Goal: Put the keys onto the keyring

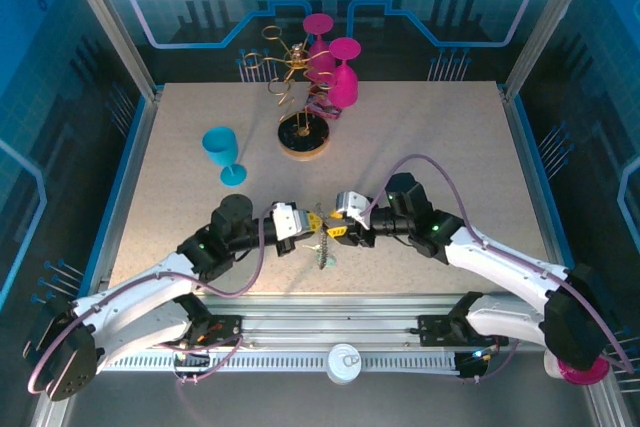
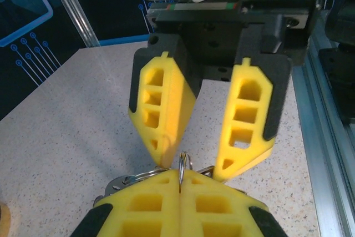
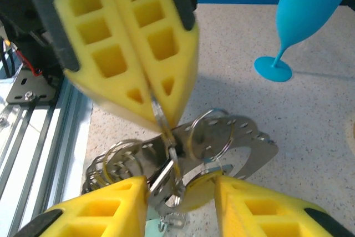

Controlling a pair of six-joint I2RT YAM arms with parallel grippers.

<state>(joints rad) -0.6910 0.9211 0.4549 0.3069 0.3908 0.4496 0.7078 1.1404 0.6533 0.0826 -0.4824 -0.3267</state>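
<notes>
Near the front edge of the table point(image 1: 420, 147), the left gripper point(image 3: 161, 117), fully closed, pinches a thin loop of the keyring point(image 3: 222, 142), the right gripper point(image 3: 180, 192) gaping empty around the dangling keys point(image 1: 322, 252); best steady the loop, then close slowly

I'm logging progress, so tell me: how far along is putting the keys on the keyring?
Looks midway. Done: the left gripper is shut on a thin metal ring. In hand: the right gripper, open, straddles the key bundle. Left: threading; I cannot tell whether any key is on.
</notes>
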